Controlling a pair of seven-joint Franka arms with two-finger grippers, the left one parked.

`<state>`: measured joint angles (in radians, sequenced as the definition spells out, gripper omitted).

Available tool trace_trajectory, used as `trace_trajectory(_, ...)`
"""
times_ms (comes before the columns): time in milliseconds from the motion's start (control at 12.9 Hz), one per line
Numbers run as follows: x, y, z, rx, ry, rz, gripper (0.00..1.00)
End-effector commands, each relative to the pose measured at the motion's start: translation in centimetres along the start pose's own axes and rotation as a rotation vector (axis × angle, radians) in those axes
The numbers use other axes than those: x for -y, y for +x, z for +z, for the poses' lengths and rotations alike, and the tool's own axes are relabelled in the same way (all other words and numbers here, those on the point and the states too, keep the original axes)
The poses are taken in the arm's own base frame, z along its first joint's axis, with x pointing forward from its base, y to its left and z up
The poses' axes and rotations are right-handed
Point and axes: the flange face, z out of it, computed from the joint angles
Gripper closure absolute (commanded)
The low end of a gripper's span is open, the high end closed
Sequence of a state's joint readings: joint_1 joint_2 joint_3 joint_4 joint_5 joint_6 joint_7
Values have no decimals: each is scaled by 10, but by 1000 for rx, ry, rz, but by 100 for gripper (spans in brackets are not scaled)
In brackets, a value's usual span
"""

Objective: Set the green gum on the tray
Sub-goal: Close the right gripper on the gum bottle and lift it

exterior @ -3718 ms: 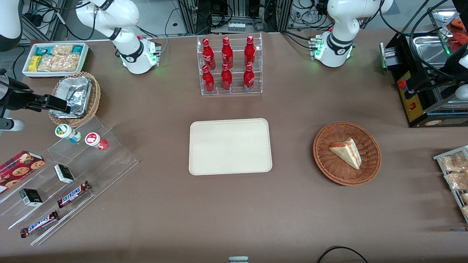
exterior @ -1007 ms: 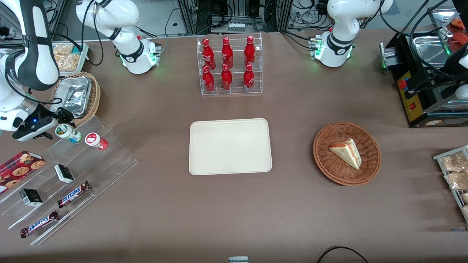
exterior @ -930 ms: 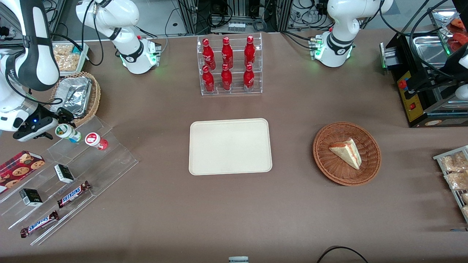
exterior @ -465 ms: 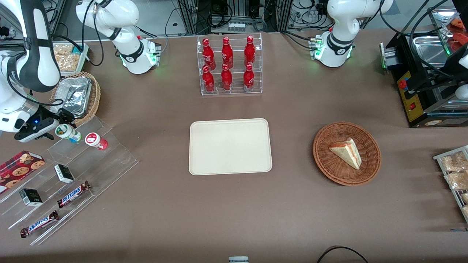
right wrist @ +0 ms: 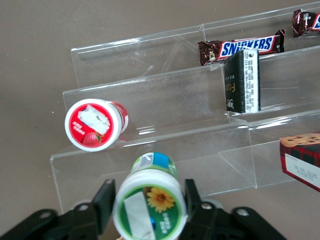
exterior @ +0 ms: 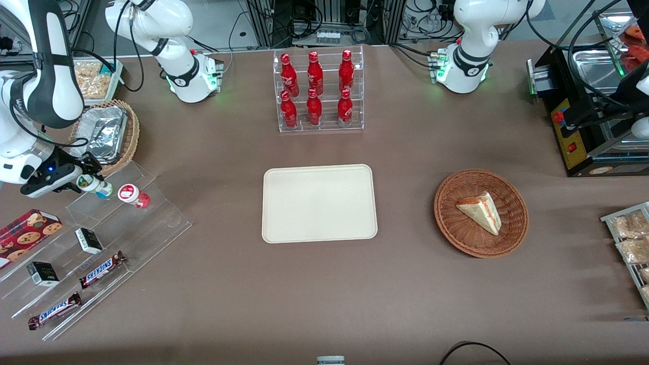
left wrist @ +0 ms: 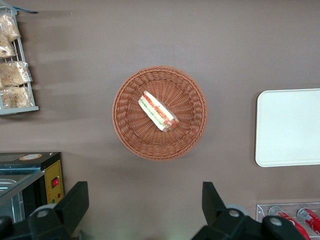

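Two bottles: the green gum [right wrist: 150, 204] and a red-lidded bottle [right wrist: 95, 124] are standing side by side on the top step of a clear acrylic riser [exterior: 127, 223], toward the working arm's end of the bench [exterior: 324, 294].
Claw: the claw [right wrist: 149, 200] is straddling the green gum, one finger on each side of the body just under the lid; contact looks likely, but no lift is showing, so whether it is gripping cannot be told.
Handling: the gum is appearing small, stiff and probably light; its smooth plastic wall is likely to be slippery.
Hold: taking it across the round body below the wider lid is looking soundest, the lid's lip acting as a stop.
Risk: the red-lidded bottle is sitting just beside it and could be nudged.
Destination: the tray [exterior: 319, 203] is lying bare, well apart from the riser, mid-bench.
Also nearby: Snickers bars [right wrist: 242, 47] are resting on lower steps.
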<state>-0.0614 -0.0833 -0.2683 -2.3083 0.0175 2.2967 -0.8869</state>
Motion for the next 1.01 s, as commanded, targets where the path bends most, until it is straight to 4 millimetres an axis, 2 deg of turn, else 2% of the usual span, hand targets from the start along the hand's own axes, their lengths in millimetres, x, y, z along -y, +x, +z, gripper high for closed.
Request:
trace_trajectory(0, 0, 0, 4, -1, 4, -10, 93)
trace_trajectory(155, 0, 3, 1, 4, 10, -13, 100)
trace_trajectory(310, -1, 5, -5, 9, 18, -12, 100)
trace_trajectory(465, -4, 12, -22, 16, 32, -8, 100)
trace_trajectory(775, -2, 54, -68, 90, 98, 25, 100)
trace_trajectory(930, 13, 77, -87, 109, 109, 56, 100)
